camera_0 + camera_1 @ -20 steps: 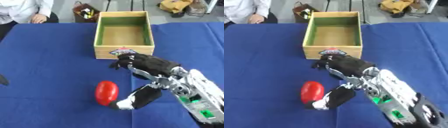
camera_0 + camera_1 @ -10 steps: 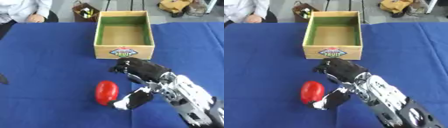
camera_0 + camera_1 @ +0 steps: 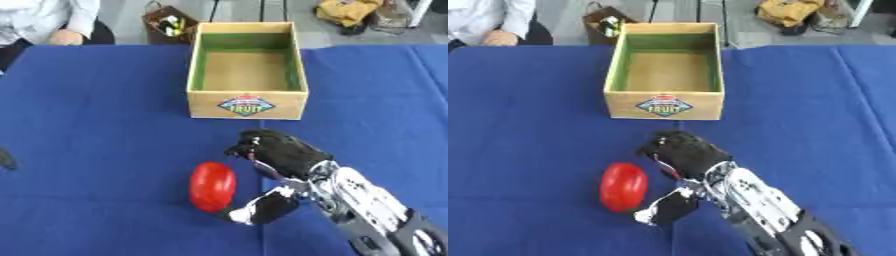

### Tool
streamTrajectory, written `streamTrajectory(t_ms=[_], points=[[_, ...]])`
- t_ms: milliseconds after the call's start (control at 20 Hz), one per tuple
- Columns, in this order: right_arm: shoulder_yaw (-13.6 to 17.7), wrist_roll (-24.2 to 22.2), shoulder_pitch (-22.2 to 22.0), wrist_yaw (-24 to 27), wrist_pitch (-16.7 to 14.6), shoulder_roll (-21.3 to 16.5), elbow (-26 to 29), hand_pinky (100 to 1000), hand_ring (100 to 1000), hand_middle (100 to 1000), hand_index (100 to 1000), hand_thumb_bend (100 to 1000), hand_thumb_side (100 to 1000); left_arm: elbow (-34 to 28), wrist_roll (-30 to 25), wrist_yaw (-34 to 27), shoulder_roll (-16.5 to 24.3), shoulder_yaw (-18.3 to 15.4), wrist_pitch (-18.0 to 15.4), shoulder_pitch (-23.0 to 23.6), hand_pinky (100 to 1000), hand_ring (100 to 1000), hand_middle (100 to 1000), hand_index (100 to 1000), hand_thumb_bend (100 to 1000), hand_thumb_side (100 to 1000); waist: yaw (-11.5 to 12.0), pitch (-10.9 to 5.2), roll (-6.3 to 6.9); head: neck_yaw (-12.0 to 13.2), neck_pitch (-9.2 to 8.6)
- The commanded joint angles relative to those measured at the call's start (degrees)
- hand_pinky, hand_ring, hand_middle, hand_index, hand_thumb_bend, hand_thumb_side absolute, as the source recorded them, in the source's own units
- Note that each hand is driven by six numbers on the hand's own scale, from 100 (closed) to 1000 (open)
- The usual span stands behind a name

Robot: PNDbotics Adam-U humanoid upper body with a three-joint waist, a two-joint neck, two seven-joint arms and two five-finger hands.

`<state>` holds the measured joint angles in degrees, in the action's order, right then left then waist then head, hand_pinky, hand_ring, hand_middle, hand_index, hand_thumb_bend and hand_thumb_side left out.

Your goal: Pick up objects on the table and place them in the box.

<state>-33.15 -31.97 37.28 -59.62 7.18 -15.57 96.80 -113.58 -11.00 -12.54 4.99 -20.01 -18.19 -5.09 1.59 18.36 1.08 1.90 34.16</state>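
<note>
Red object (image 3: 213,186): left eye view has it lying on the blue table (image 3: 96,125), near side, just left of the right hand (image 3: 278,156). Hand's spread, thumb low by the object's near end, fingers curled over above its far right, nothing held yet; looks staged to close round it. Box (image 3: 248,70) sits far centre, empty, open top.

Right eye view: same layout, thumb tip looks touching or nearly touching the object. Left hand is barely visible, at the left edge of the left eye view only.

A blue-covered tabletop (image 3: 96,115) is seen, beyond whose far edge a dark basket (image 3: 170,24) is set at left and a yellow bag (image 3: 348,11) at right.
</note>
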Motion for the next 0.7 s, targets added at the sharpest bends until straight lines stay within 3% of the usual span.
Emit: streamTrajectory(t_ms=[50, 700], points=[[0.8, 1.3, 0.2, -0.8, 0.2, 1.0, -0.6, 993, 1000, 724, 905, 576, 713, -1.0, -0.2, 0.2, 0.8, 0.0, 0.1, -0.5, 328, 371, 480, 771, 364, 649, 0.0, -0.83, 0.07, -0.1, -0.53], [0.5, 2.5, 0.0, 0.6, 0.8, 2.9, -2.6, 1000, 1000, 714, 914, 614, 738, -1.0, -0.6, 0.3, 0.6, 0.1, 0.1, -0.6, 327, 371, 480, 771, 366, 649, 0.3, -0.44, 0.12, -0.1, -0.79]])
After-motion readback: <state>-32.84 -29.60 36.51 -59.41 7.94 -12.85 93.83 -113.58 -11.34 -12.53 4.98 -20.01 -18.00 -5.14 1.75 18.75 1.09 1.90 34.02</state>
